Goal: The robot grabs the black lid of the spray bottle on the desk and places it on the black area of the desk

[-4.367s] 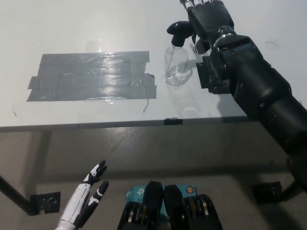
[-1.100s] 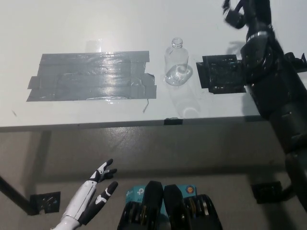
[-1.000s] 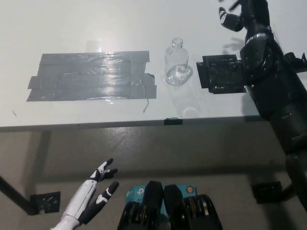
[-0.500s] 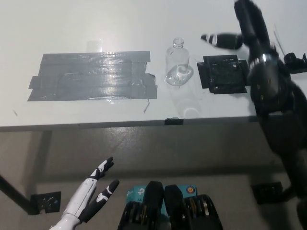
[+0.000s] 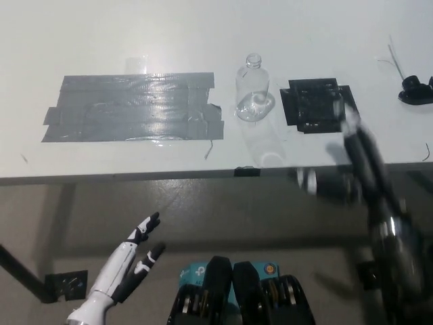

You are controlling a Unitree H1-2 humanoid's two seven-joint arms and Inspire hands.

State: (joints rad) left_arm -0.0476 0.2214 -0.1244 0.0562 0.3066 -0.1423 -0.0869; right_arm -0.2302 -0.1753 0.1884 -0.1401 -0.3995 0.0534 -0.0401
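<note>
The white desk (image 5: 203, 34) fills the upper half of the head view, its front edge running across the middle of the frame. A broad patch of grey tape (image 5: 132, 107) lies on the desk's left-centre portion. Right of it, on the far side of the bottle, is the smaller black area (image 5: 315, 105), a dark square patch whose surface carries nothing. The black right arm (image 5: 379, 217) enters from the bottom right and appears heavily motion-blurred, reaching up across the desk's front edge just below the black area. The right hand (image 5: 328, 183) is a dark smear in front of the desk edge; whether its fingers are closed, and whether they hold anything, cannot be determined from the blur. The white left hand (image 5: 132, 254) rests at lower left, below the desk, fingers spread and holding nothing. The clear spray bottle (image 5: 252, 91) stands upright between the grey tape and the black area, its neck uncapped. A small dark object (image 5: 415, 90) lies on the desk near its right edge, well apart from the black area; it is the bottle's black lid, the spray head.
</note>
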